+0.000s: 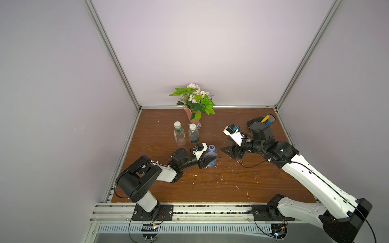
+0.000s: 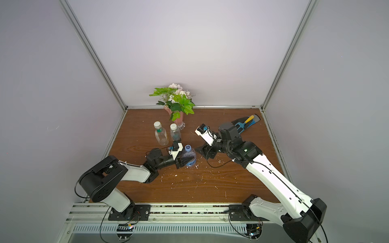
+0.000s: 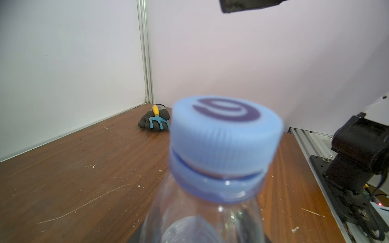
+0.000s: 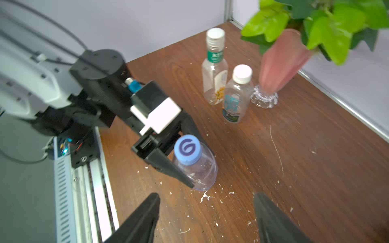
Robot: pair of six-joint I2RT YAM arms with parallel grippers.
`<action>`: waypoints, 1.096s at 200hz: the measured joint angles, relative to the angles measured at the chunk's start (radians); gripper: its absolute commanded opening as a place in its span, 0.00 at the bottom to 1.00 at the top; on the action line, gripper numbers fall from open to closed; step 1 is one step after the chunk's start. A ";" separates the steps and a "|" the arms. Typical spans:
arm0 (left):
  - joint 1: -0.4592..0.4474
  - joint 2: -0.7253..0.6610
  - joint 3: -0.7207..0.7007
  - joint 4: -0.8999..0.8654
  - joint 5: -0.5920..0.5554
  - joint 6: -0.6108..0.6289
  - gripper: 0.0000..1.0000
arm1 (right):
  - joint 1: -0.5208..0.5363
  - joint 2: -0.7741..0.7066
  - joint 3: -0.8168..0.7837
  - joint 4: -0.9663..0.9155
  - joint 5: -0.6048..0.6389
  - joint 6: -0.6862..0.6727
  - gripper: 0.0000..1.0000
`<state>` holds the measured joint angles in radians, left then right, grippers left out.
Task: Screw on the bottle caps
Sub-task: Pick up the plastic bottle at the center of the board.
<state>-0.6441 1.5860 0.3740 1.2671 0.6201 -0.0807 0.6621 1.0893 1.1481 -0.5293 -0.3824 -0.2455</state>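
left pincer [image 4: 195, 164] is gripping the blue-capped bottle [image 4: 207, 171] above the surface [image 4: 294, 147] — right pincer [image 4: 207, 195] is hanging nearby, spread open, empty.

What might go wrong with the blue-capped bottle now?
The blue cap shows a gap beneath it, so it looks not fully down on the bottle; twisting might jam it or pop it off. The left gripper is around the clear bottle; squeezing too hard might dent it, too softly might let it spin.
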 measured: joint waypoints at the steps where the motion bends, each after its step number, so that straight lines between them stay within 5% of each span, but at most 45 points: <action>1: -0.001 -0.002 -0.002 0.000 0.001 0.000 0.52 | 0.000 -0.002 0.000 -0.001 -0.005 -0.005 0.72; 45: -0.023 -0.055 -0.071 0.000 0.013 -0.006 0.51 | 0.026 -0.034 -0.002 -0.018 -0.175 -0.237 0.70; 110: -0.060 -0.150 -0.138 -0.042 0.011 0.006 0.51 | 0.091 0.140 0.066 -0.132 -0.194 -0.499 0.63; 219: -0.078 -0.176 -0.149 -0.116 0.006 0.042 0.51 | 0.156 0.244 0.106 -0.149 -0.117 -0.586 0.58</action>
<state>-0.7219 1.4101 0.2249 1.1515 0.6266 -0.0383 0.8181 1.3331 1.2545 -0.6785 -0.4995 -0.8318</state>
